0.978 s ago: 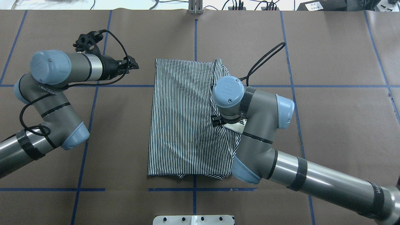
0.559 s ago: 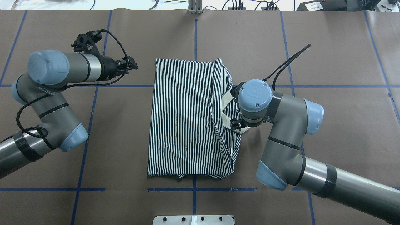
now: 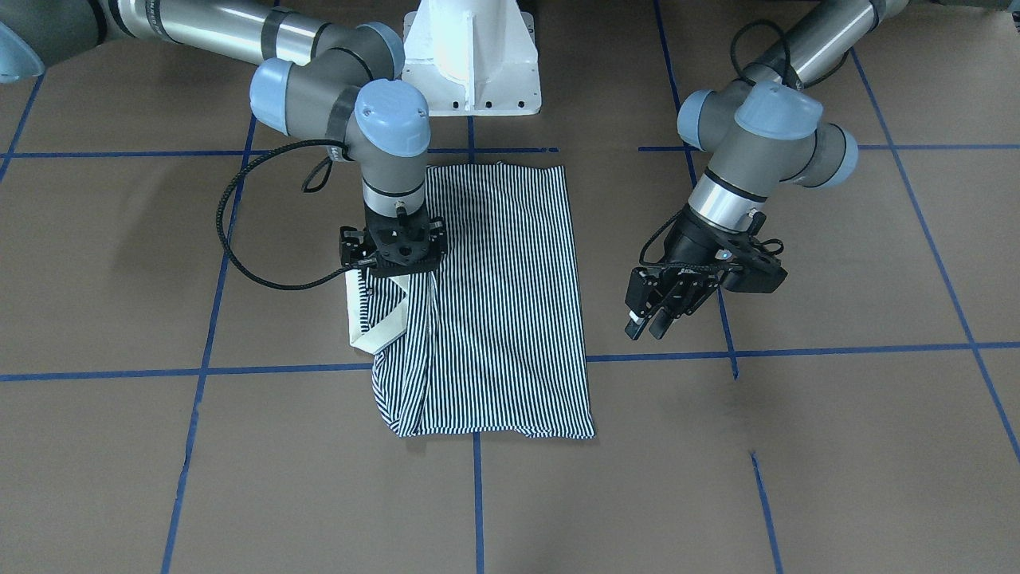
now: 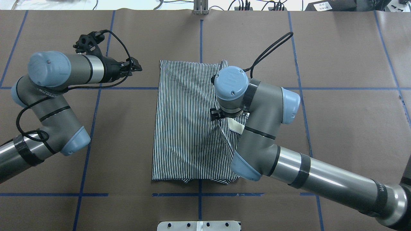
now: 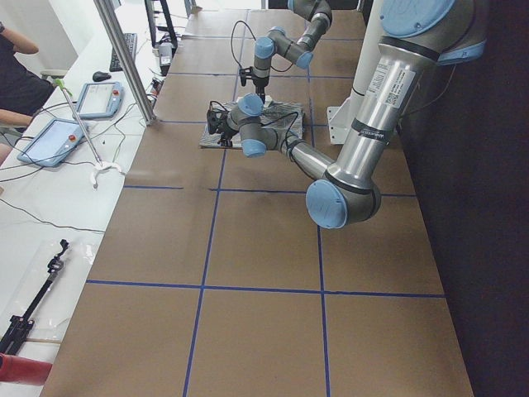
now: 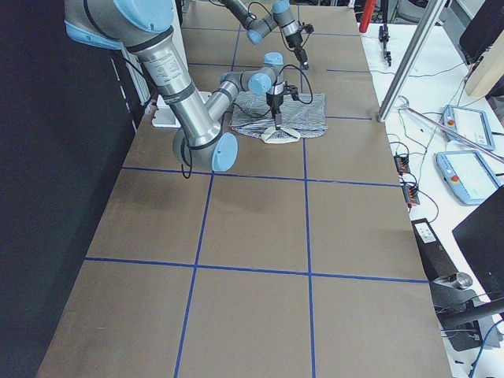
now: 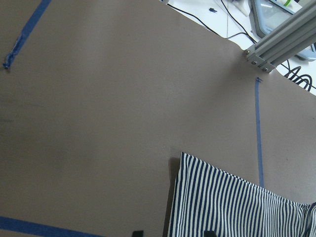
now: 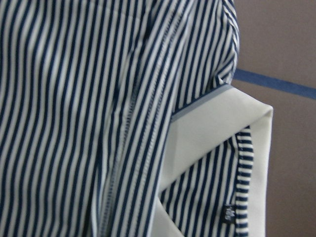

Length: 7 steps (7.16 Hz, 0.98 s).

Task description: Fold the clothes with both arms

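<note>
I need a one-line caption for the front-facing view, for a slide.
Right gripper points down at the folded striped polo shirt near its cream collar; left gripper hovers open alongside.

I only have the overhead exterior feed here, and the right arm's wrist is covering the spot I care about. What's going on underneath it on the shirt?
Observer: In the front-facing view, the right gripper points straight down at the folded side edge of the polo shirt, next to the cream collar that sticks out there.
Operator: Is it holding cloth?
Observer: I cannot tell. The right wrist view shows no fingertips, only stripes, collar and a small dark tag.
Operator: And is the left one open?
Observer: Yes. In the front-facing view, the left gripper has its fingers apart with nothing between them.
</note>
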{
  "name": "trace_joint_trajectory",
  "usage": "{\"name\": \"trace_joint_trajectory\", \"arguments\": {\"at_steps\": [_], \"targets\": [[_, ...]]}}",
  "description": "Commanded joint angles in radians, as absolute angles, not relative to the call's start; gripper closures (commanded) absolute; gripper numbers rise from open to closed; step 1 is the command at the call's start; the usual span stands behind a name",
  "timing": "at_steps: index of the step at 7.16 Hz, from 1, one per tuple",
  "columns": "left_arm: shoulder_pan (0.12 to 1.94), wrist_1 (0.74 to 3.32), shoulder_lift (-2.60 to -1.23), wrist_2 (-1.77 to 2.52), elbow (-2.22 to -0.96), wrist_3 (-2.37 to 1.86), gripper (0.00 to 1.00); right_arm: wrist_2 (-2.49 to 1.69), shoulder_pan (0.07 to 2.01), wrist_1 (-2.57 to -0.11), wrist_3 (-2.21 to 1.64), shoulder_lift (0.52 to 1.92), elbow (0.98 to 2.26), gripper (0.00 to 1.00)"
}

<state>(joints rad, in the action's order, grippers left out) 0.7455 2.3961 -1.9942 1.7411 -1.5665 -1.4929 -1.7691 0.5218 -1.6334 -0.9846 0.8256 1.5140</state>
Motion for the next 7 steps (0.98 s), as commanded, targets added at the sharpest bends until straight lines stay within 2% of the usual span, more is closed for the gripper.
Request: {"name": "trace_joint_trajectory", "arguments": {"at_steps": [1, 7], "targets": [[0.746, 2.396, -1.987, 1.743, -1.568, -1.493, 0.49, -1.772, 0.522, -1.516, -1.046, 0.746, 1.355, 0.00], [0.746, 2.396, -1.983, 1.743, -1.577, -1.493, 0.49, -1.853, 0.564, -1.519, -0.999, 0.810, 1.384, 0.00]]}}
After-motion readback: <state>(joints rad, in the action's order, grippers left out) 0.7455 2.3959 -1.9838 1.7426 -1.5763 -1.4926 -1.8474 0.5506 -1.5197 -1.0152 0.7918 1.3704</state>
